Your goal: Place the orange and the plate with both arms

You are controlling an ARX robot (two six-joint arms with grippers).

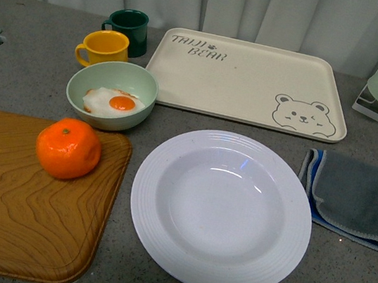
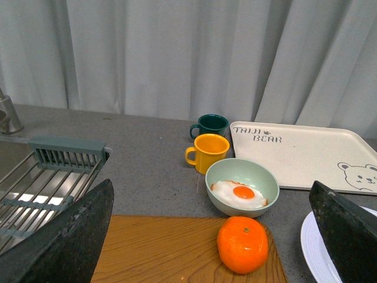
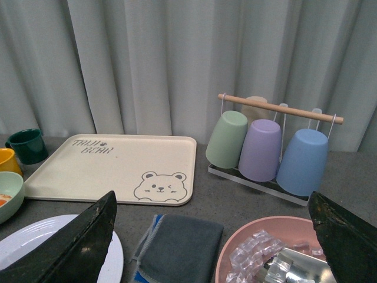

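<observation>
The orange [image 1: 68,148] sits on a wooden cutting board [image 1: 14,215] at the front left. It also shows in the left wrist view [image 2: 242,244]. The plate [image 1: 221,209], large, white and empty, lies on the grey counter at front centre; its edge shows in the left wrist view [image 2: 312,247] and in the right wrist view [image 3: 35,239]. My left gripper [image 2: 212,236] is open and empty, higher than the board and in front of it, with the orange between its fingers in view. My right gripper [image 3: 215,242] is open and empty, in front of a grey cloth. Neither arm shows in the front view.
A pale green bowl [image 1: 111,94] with a fried egg stands behind the orange, with a yellow mug [image 1: 105,48] and a green mug [image 1: 129,31] beyond. A cream bear tray [image 1: 247,83] lies at the back. A grey cloth [image 1: 351,198], a cup rack [image 3: 268,144], a pink bowl [image 3: 271,253] and a sink rack [image 2: 41,183] flank them.
</observation>
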